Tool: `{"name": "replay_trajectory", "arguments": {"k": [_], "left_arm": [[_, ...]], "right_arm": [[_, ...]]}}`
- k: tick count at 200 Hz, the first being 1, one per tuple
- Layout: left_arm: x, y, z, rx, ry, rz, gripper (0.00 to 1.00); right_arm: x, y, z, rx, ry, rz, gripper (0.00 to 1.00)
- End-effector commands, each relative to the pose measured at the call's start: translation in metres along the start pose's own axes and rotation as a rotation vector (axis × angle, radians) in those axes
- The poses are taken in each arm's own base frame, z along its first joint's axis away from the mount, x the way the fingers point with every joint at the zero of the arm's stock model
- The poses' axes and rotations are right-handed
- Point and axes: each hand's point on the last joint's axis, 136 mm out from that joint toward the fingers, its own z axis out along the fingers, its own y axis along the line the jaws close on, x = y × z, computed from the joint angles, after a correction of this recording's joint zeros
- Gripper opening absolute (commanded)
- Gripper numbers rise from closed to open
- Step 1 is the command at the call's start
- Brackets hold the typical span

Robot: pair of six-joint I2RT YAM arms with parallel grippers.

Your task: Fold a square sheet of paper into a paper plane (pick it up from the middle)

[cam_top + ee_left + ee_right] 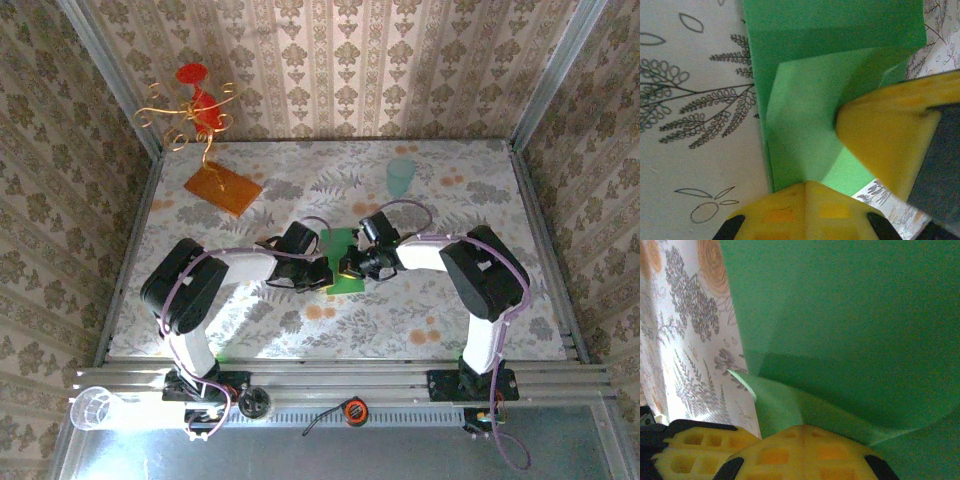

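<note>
- The paper plane (341, 243) lies at the middle of the desk (450, 320), about midway between the left and right edges; both arms meet over it.
- Your left fingers (805, 210) are together, their tip set on the near edge of the green sheet; you cannot tell from here whether a layer is caught between them or merely pressed flat.
- Your right fingers (800, 450) are together as well; a pale flap rises off the sheet and runs straight into them, so they look clamped on that flap; the left wrist view shows them (880, 140) coming in over the paper from the side.
- Done so far, as far as you can judge: the sheet is no longer a flat square; at least one slanted fold lies across it, with a lighter layer over a darker one.
- Left to do: it is not yet a narrow pointed dart; no clear nose or centre crease can be made out; expect several folds and a firm pressing of creases.
- The orange board (222, 188) near the far left corner and the pale green cup (400, 177) by the far edge stand well apart from the work.
</note>
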Motion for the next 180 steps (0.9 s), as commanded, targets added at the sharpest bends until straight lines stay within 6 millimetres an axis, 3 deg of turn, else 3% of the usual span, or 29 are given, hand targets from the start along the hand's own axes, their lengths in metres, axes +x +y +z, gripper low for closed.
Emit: {"name": "replay_trajectory", "arguments": {"k": [1,34,53,71,105,146,180], "left_arm": [[0.057,0.084,0.003,-0.284,0.151,-0.112,0.0],[0.057,0.085,0.002,-0.278,0.143,-0.116,0.0],[0.053,0.079,0.004,-0.263,0.143,-0.102,0.0],[0.047,0.07,0.005,-0.244,0.138,-0.084,0.0],[0.039,0.059,0.007,-0.227,0.121,-0.063,0.0],[0.034,0.05,0.008,-0.202,0.112,-0.049,0.0],[0.028,0.04,0.006,-0.177,0.102,-0.019,0.0]], "right_arm": [[-0.027,-0.045,-0.007,0.09,-0.077,0.049,0.0],[-0.052,-0.068,-0.024,0.128,-0.142,0.076,0.0],[-0.06,-0.069,-0.031,0.143,-0.159,0.07,0.0],[-0.063,-0.057,-0.042,0.125,-0.173,0.062,0.01],[-0.059,-0.014,-0.067,0.027,-0.227,0.02,0.02],[-0.024,0.001,-0.039,0.025,-0.109,-0.021,0.02],[-0.01,0.003,-0.016,-0.001,-0.043,-0.011,0.01]]}}
